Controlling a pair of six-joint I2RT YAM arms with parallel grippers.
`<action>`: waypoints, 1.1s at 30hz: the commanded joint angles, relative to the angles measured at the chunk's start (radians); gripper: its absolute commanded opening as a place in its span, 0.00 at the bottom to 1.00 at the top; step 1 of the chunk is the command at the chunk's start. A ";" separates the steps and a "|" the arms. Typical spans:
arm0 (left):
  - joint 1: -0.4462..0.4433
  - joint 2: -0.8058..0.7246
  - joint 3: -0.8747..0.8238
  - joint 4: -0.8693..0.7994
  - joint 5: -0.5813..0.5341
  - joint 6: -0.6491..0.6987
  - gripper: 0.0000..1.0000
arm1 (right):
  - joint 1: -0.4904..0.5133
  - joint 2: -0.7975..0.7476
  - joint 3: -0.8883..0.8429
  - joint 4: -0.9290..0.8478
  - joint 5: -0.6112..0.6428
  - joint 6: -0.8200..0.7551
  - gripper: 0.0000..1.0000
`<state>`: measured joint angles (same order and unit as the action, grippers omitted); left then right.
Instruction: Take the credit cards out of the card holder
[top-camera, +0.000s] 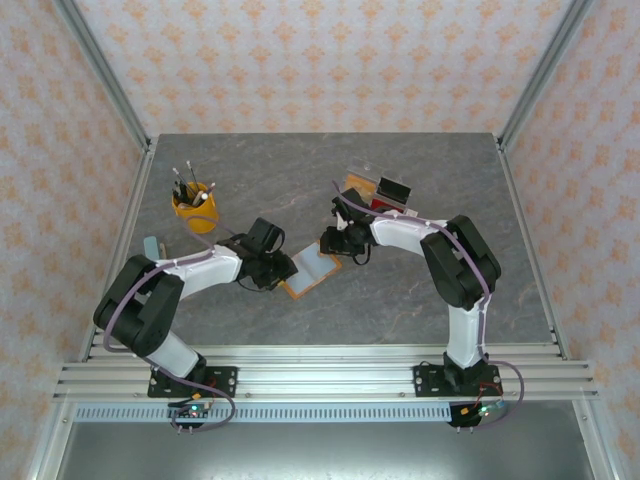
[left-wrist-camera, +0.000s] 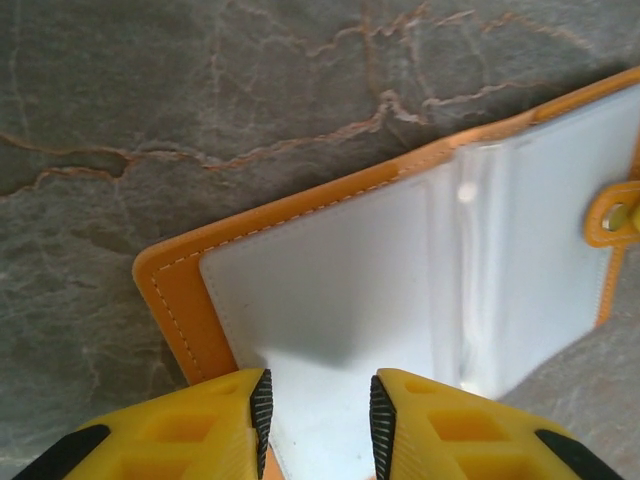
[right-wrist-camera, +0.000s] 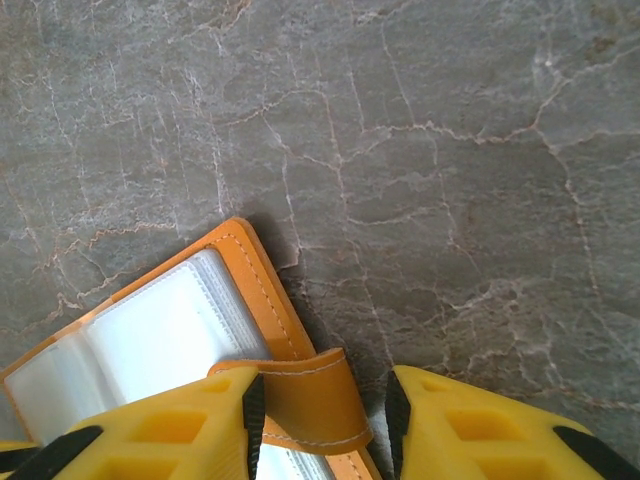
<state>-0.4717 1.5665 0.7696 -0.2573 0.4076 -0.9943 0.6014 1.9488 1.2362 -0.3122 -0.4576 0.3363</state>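
Observation:
The orange card holder (top-camera: 312, 270) lies open on the grey marble table between my two grippers, its pale lining and clear sleeves facing up. In the left wrist view my left gripper (left-wrist-camera: 318, 410) hovers over one leaf of the card holder (left-wrist-camera: 340, 290). Its fingers stand apart with bare pale lining between them. In the right wrist view my right gripper (right-wrist-camera: 325, 415) straddles the orange tab clasp (right-wrist-camera: 310, 395) at the holder's (right-wrist-camera: 150, 340) other edge. The left pad touches the tab and a gap remains at the right pad. I cannot make out the credit cards inside the sleeves.
A yellow cup of pens (top-camera: 195, 210) stands at the back left. A clear tray with tan, black and red pieces (top-camera: 375, 190) sits just behind the right gripper (top-camera: 335, 243). A small blue-grey object (top-camera: 150, 245) lies near the left wall.

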 joint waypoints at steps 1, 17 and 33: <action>-0.005 0.002 0.029 -0.040 -0.058 0.023 0.37 | 0.005 0.018 0.000 -0.047 -0.021 -0.018 0.39; -0.005 -0.082 0.001 -0.139 -0.162 0.043 0.39 | 0.005 -0.016 -0.085 -0.021 -0.079 0.044 0.36; -0.005 -0.014 0.026 -0.095 -0.120 0.046 0.38 | 0.006 -0.013 -0.133 0.033 -0.128 0.088 0.33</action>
<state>-0.4717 1.5360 0.7799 -0.3538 0.2886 -0.9604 0.5938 1.9209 1.1477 -0.2192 -0.5499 0.4046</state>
